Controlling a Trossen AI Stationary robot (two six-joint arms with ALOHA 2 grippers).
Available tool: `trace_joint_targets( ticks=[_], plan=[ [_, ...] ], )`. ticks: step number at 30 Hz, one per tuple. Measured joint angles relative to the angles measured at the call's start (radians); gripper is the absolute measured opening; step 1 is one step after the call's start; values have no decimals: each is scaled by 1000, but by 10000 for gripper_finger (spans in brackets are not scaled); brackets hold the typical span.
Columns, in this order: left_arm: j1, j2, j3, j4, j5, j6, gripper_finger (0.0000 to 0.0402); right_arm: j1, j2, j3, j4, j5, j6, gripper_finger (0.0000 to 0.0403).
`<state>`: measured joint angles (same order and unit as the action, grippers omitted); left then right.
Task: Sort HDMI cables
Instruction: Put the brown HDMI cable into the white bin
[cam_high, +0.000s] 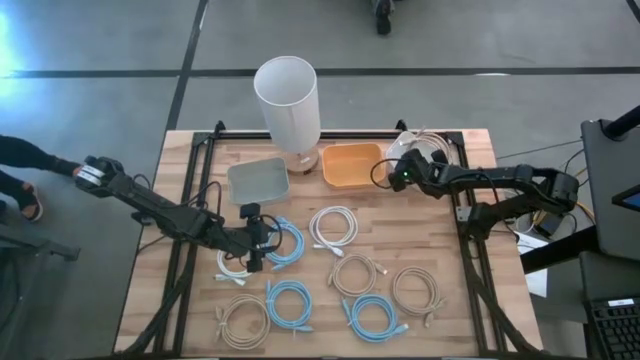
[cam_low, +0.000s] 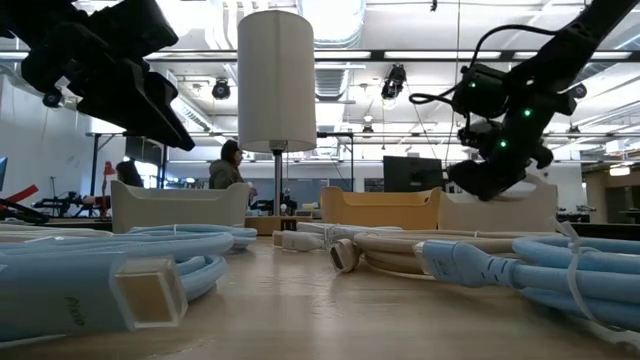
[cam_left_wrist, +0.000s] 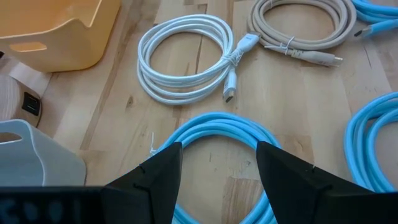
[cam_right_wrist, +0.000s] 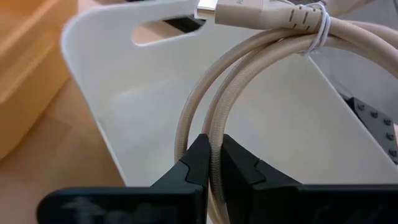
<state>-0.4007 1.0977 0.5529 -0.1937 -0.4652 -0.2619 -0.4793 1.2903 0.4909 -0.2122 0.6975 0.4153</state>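
Several coiled cables lie on the wooden table: white, beige and light blue. My left gripper is open, low over a light blue coil, whose arc runs between the two fingers; a white coil lies just beside it. My right gripper is at the white bin on the far right, shut on a beige cable coil. That coil's tied end and connector are the part farthest from the fingers. My right gripper pinches two strands of the beige coil's loop between its fingertips, on the side opposite the tied connector end. The coil extends away from the fingers over the white bin's inside. Whether its far end rests on the bin I cannot tell.
A grey bin and an orange bin stand at the far edge beside the white bin. A tall white cylinder on a round base rises between the grey and orange bins. Bare wood shows between the coils and the bins.
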Motion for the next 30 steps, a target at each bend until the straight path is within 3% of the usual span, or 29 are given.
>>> trace_joint_targets(
  ticks=[8,22,30],
  plan=[
    [0,0,0,-1,0,1,213,0,0,-14,6,0,26,26],
    [0,0,0,-1,0,1,213,0,0,-14,9,-3,26,93],
    [0,0,0,-1,0,1,213,1,0,22,2,-66,8,115]
  ],
)
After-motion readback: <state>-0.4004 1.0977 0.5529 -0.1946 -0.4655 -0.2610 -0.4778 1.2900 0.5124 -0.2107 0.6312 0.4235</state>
